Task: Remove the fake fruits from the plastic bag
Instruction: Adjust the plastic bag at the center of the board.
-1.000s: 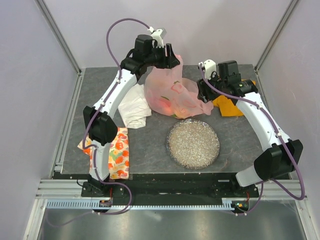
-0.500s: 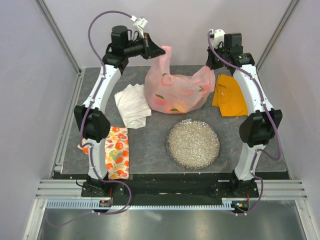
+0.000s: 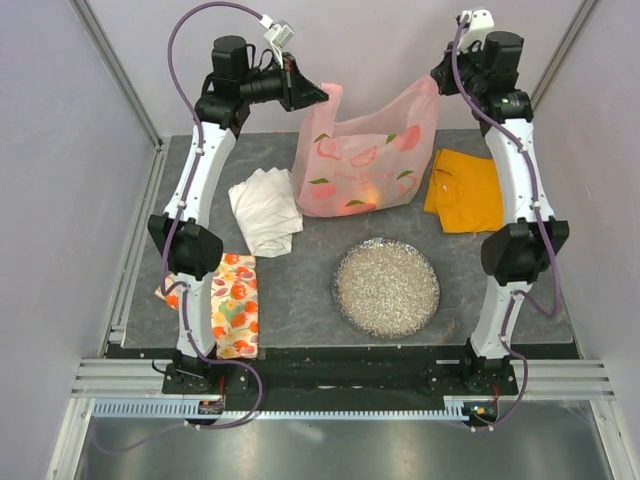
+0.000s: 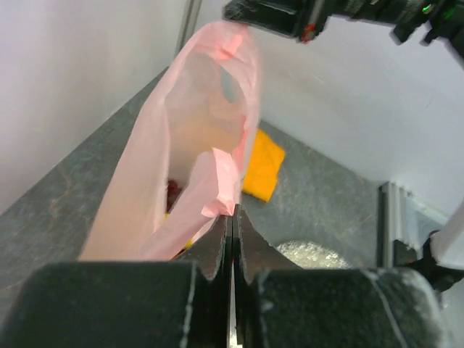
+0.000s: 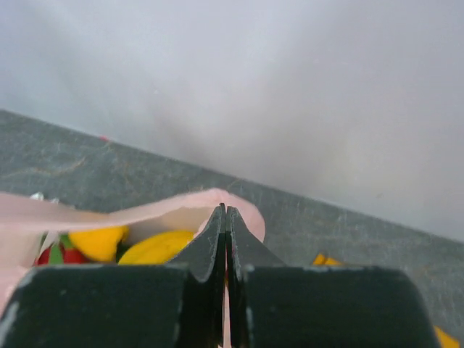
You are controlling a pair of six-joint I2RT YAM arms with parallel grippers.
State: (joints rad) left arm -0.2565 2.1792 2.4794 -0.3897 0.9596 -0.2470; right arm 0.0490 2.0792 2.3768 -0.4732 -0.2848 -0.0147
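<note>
The pink plastic bag (image 3: 365, 160) hangs stretched between both grippers above the back of the table, its bottom near the mat. My left gripper (image 3: 325, 95) is shut on the bag's left handle (image 4: 217, 190). Shut on the right handle (image 5: 243, 210) is my right gripper (image 3: 435, 82). In the left wrist view the jaws (image 4: 233, 212) pinch pink film and the bag mouth (image 4: 206, 109) gapes open. In the right wrist view the gripper (image 5: 225, 212) pinches the rim, and the fake fruits lie inside the bag: yellow ones (image 5: 154, 248) and a red one (image 5: 54, 255).
A round glittery silver dish (image 3: 386, 287) lies in front of the bag. A white cloth (image 3: 265, 210) is left of the bag, an orange cloth (image 3: 465, 190) to its right, and a fruit-patterned cloth (image 3: 232, 305) sits front left. Enclosure walls stand close behind.
Both grippers have shut on the bag's handles, risen and moved apart. The bag, slumped on the mat before, now hangs spread wide between them.
</note>
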